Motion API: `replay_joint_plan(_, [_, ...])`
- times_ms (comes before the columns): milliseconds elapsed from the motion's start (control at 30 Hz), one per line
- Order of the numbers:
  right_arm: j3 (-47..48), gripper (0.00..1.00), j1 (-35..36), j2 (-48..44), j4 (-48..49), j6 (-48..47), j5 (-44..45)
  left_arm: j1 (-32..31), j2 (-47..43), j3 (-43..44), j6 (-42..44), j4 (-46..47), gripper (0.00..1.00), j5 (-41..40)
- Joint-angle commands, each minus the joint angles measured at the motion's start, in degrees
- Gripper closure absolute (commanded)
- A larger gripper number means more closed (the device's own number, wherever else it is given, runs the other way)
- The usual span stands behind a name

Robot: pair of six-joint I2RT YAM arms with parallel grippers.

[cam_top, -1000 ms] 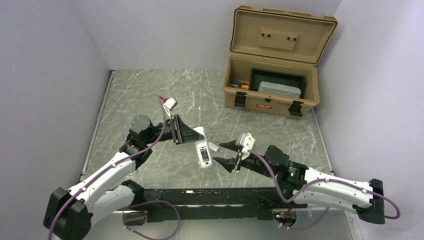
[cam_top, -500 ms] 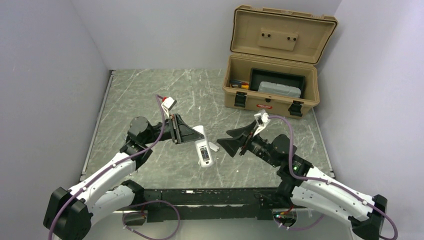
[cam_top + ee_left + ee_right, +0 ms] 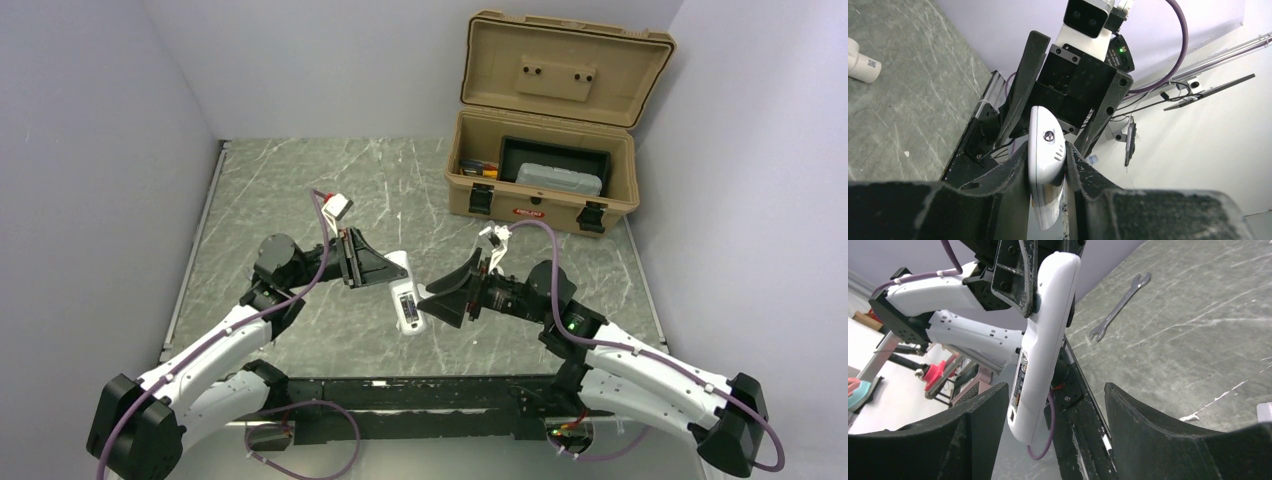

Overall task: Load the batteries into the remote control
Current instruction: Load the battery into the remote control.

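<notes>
While the grey-green marbled table (image 3: 300, 190) lies between pale lilac walls (image 3: 100, 120), with an open tan case (image 3: 545, 195) at its far right, the left gripper (image 3: 393, 272) clamps the remote control (image 3: 407, 305) edge-on above the table's near middle, its free end hanging down. The right gripper (image 3: 438, 303) faces it just beside, fingers spread wide, with nothing seen in its grasp. A wrench (image 3: 1118, 307) lies flat on the surface.
</notes>
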Motion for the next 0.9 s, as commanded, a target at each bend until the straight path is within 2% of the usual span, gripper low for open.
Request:
replay_joint_plan(0, [2.23, 0.30, -0.20, 1.06, 3.75, 1.19, -3.87, -0.11, -0.47, 0.49, 1.67, 0.59, 1.00, 0.20])
replay_joint_plan(167, [2.52, 0.37, -0.27, 1.93, 3.85, 1.03, -3.24, -0.15, -0.68, 0.81, 2.59, -0.74, 1.00, 0.20])
replay_joint_plan(500, [2.97, 0.37, -0.28, 5.07, 6.91, 1.77, -4.38, -0.11, -1.45, 0.66, 3.94, -2.87, 1.00, -0.21])
replay_joint_plan(700, [3.13, 0.43, -0.28, 6.04, 6.69, 1.73, -4.80, -0.14, -1.58, 0.83, 4.16, -3.07, 1.00, -0.27])
replay_joint_plan(867, [3.42, 0.42, -0.19, 6.72, 6.46, 1.40, -5.36, -0.15, -1.38, 0.57, 3.98, -2.64, 1.00, -0.24])
